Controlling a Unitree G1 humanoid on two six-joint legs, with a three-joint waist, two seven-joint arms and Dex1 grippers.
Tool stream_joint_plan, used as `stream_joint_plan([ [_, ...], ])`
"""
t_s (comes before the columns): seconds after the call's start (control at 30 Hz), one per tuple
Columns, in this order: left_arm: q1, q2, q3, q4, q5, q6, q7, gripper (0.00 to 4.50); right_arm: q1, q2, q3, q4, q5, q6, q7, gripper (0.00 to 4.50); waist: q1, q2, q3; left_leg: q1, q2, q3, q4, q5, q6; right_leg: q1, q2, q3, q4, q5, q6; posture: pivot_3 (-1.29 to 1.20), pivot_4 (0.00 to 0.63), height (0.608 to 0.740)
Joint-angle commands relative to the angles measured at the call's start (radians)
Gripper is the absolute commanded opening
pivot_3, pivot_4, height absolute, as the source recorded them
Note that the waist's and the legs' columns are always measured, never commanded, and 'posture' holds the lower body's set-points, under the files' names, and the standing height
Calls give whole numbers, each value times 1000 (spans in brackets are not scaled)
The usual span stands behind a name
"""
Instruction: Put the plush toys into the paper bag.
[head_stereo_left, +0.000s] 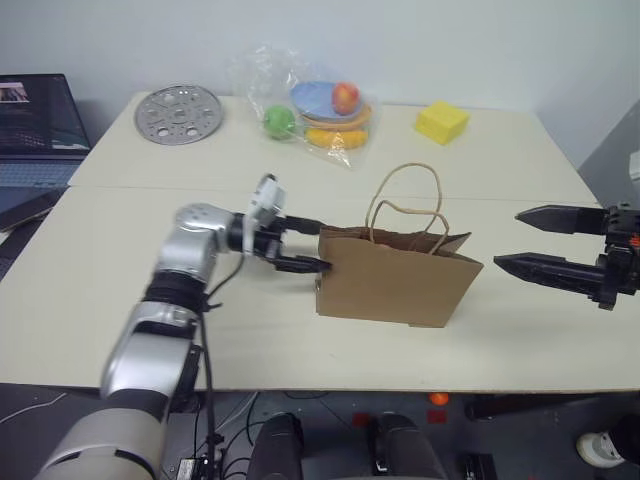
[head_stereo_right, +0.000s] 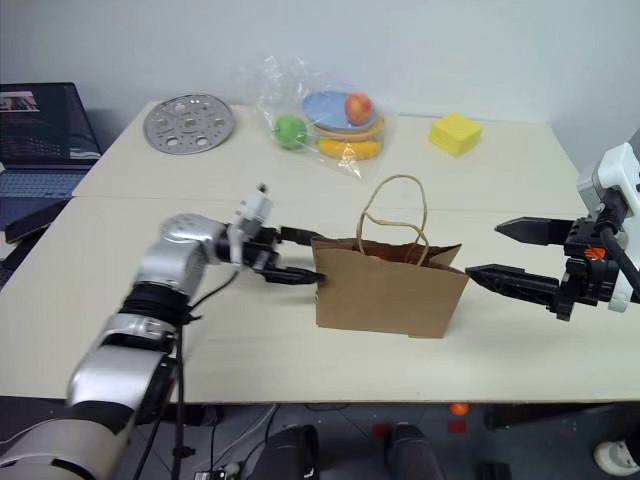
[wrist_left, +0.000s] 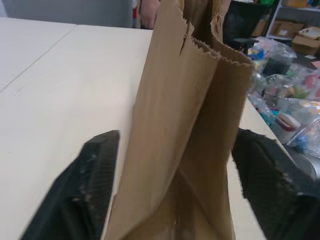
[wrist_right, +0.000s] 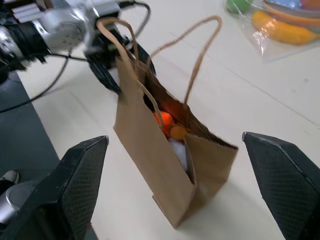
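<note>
Your left arm reaches in from the near left, and its left gripper (head_stereo_left: 305, 245) sits at the narrow end of the paper bag (head_stereo_left: 395, 280). In the left wrist view the two black fingers (wrist_left: 82, 190) stand spread on either side of that end, with a gap between each finger and the paper, so nothing is pinched. You can see the bag standing upright on the pale desk (head_stereo_left: 150, 300), a plain brown kraft bag with a serrated top edge and two thin twisted loop handles rising above its mouth. Its mouth is open, and one end panel is creased inward.

Look into the right wrist view and you find the plush toys (wrist_right: 167, 127) already down inside the bag: an orange shape near the top and something white beneath it; their details are too hidden to tell.

Your right gripper (head_stereo_right: 495, 255) hangs off the bag's other end, just beside it and not touching, its long fingers held wide apart and pointing toward the bag.

Farther back on the desk you have a clear plastic bag of fruit (head_stereo_left: 315, 105), a yellow block (head_stereo_left: 441, 121) to its right, and a round perforated metal disc (head_stereo_left: 177, 113) to its left. A laptop (head_stereo_left: 35, 125) sits beyond the desk's left edge.
</note>
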Motion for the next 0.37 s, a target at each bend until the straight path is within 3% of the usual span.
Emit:
stream_joint_plan([
  [0.03, -2, 138, 115, -175, -40, 140, 93, 4494, 110, 29, -103, 59, -161, -89, 55, 4500, -3, 0, 0, 0, 0, 0, 0, 0, 0, 0, 0, 0, 0, 0, 1, 0, 150, 740],
  [0.1, 14, 164, 130, -225, -49, 182, 122, 4494, 148, 42, -113, 63, -205, -126, 74, 4500, -2, 3, -2, 0, 0, -1, 0, 0, 0, 1, 0, 0, 0, 0, 2, 0, 150, 740],
  [0.2, 89, 227, 133, -373, 3, 251, 225, 4494, 194, 132, -44, 110, -391, -305, 17, 4500, 3, 5, -2, 2, -1, -1, 0, 0, 0, 2, 0, -1, 1, 0, 3, 0, 150, 740],
  [0.37, 205, 227, 152, -490, 16, 225, 319, 4494, 188, 235, 102, 192, -580, -504, -13, 4500, 2, 5, -2, 2, -2, -1, 2, 1, 0, 2, 0, 1, 2, -1, 0, 0, 150, 740],
])
